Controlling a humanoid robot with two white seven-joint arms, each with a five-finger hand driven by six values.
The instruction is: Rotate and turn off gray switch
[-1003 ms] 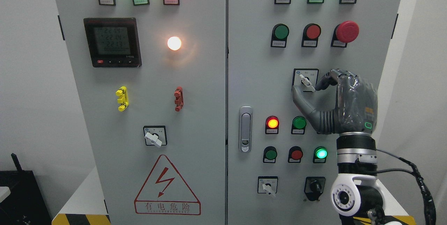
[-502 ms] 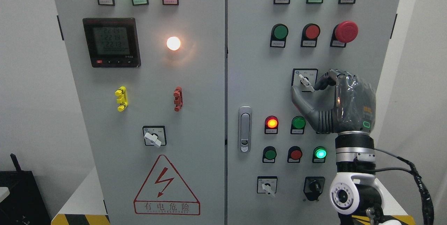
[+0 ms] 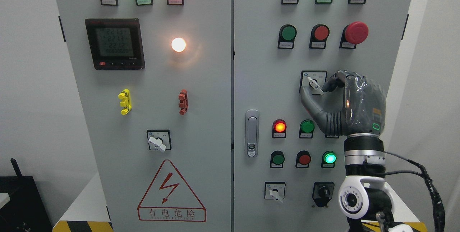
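While the right hand (image 3: 354,104) reaches up the cabinet door (image 3: 258,81), thumb and forefinger pinched on the gray switch (image 3: 314,84), its lever tilted, green lamp (image 3: 329,158) glowing below.

Digital meter (image 3: 115,43), lit white lamp (image 3: 178,44), door latch (image 3: 252,133)

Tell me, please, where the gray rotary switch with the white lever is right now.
Head view: gray rotary switch sits mid-right on the cabinet's right door, below the red mushroom button, pinched by the right hand.
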